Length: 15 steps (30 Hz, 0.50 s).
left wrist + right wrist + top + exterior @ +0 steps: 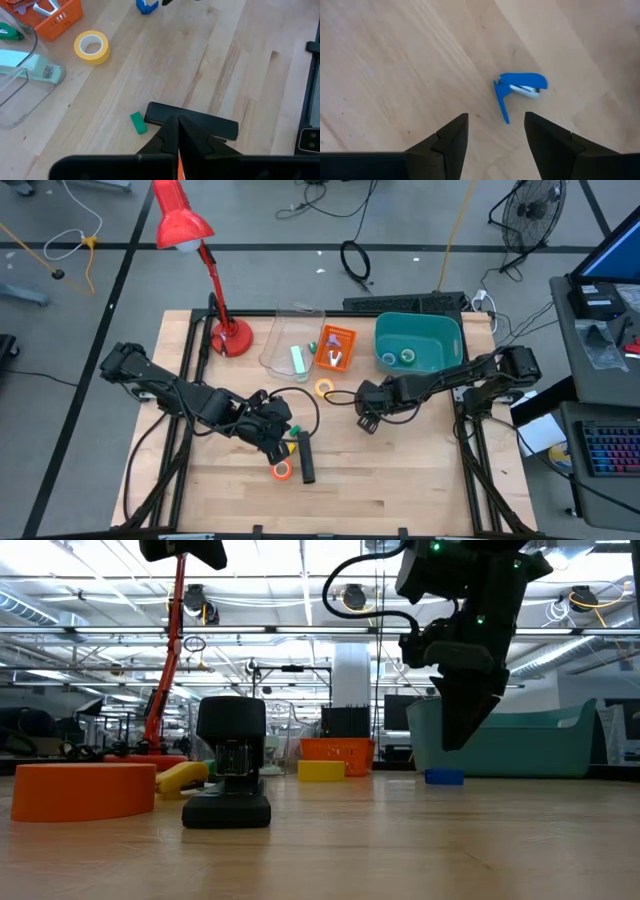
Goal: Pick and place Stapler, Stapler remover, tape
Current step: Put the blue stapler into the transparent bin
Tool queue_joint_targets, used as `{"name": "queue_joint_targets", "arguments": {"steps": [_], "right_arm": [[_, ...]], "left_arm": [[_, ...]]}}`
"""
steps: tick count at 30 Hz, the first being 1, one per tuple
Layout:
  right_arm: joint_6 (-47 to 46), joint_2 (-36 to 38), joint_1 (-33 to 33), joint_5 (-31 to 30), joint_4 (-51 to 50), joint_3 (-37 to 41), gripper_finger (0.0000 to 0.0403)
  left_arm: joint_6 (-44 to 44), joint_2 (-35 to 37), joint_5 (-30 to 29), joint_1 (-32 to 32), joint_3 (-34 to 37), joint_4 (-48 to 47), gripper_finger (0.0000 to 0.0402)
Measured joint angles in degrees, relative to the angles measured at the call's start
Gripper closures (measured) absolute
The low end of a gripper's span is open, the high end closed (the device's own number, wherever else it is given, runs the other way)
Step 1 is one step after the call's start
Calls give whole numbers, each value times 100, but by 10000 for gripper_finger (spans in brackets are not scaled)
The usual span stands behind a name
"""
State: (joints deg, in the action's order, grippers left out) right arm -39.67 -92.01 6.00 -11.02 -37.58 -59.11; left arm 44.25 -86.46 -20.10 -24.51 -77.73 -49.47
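We see, going left to right, a clear plastic container (285,345) beside the red lamp's base (230,338), holding a pale green stapler (297,359); next an orange basket (335,346) with a metal-pronged item we cannot identify; then a teal bin (418,342) with the green tape roll (408,358) and the blue tape roll (388,360) inside. The yellow tape roll (325,388) lies on the bare wooden table (400,470) just below the basket, a ring with a pale centre. The orange tape roll (282,470) sits at the left gripper (283,442), partly hidden by it, next to a black stapler (307,459); that gripper's fingers are pressed together with nothing visibly between them. The right gripper (495,131) hovers with jaws wide over a blue stapler lying on the table, holding nothing. A small green block (138,123) lies near the black stapler.
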Motion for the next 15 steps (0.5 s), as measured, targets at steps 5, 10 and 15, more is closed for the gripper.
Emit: {"name": "queue_joint_targets", "arguments": {"steps": [5,10,15], "right_arm": [[43,-6,-60,-125,6,0,216],[73,-4,-146,-101,85,101,216],[73,-4,-147,-94,141,241,216]], "left_arm": [[2,0,23,0,0,-9,382],[2,0,37,0,0,-13,394],[18,0,50,0,0,-15,391]]}}
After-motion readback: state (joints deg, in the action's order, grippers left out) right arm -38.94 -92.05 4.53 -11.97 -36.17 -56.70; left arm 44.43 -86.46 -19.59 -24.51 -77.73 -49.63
